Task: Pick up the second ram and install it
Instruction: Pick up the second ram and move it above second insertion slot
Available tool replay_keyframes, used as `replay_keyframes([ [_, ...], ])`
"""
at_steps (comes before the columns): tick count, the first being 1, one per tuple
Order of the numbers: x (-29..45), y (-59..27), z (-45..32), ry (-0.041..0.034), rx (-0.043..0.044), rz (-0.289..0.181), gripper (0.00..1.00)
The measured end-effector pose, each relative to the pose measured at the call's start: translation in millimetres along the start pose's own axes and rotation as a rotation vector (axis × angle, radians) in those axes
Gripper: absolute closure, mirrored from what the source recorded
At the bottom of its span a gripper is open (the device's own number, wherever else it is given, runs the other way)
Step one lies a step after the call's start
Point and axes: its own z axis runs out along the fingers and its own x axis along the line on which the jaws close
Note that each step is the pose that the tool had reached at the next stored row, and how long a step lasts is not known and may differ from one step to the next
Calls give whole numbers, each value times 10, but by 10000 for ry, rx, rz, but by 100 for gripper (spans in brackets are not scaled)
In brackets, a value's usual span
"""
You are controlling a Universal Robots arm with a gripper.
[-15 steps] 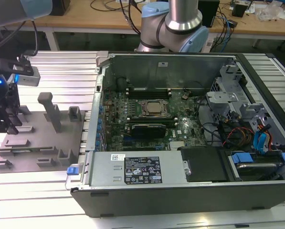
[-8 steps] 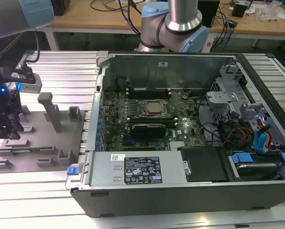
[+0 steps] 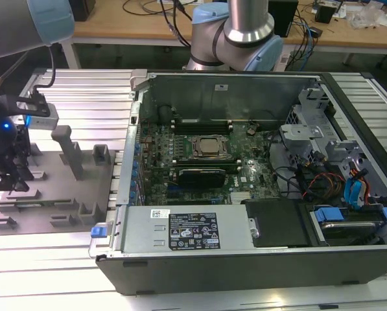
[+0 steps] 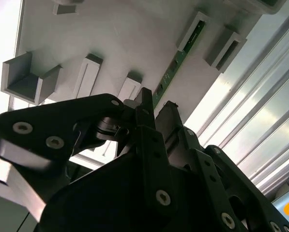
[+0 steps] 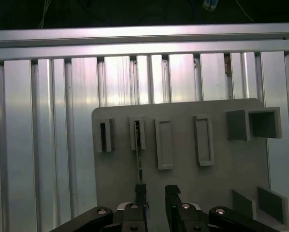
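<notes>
Over the grey tray (image 5: 207, 179) the gripper (image 5: 155, 191) hangs with its jaws parted by a narrow gap and nothing clamped between them. On the tray the memory stick (image 5: 139, 159) stands on its thin edge. Its far end is seated in a slotted post (image 5: 132, 130) of the tray, and its long axis runs straight from that post toward the gripper. Its near end sits in a second slotted post, below the fingertips. In the first wrist view it lines up with the inner face of one finger (image 5: 141, 195), while in the second wrist view it heads into the gap. It does not touch that finger. The open computer (image 3: 180, 253) sits beside the tray, toward the exterior view's right.
</notes>
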Motion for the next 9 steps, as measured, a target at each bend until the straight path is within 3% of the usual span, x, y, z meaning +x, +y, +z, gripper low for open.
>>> replay_keyframes([
  [9,3,-3,65,1,1,-1,72],
])
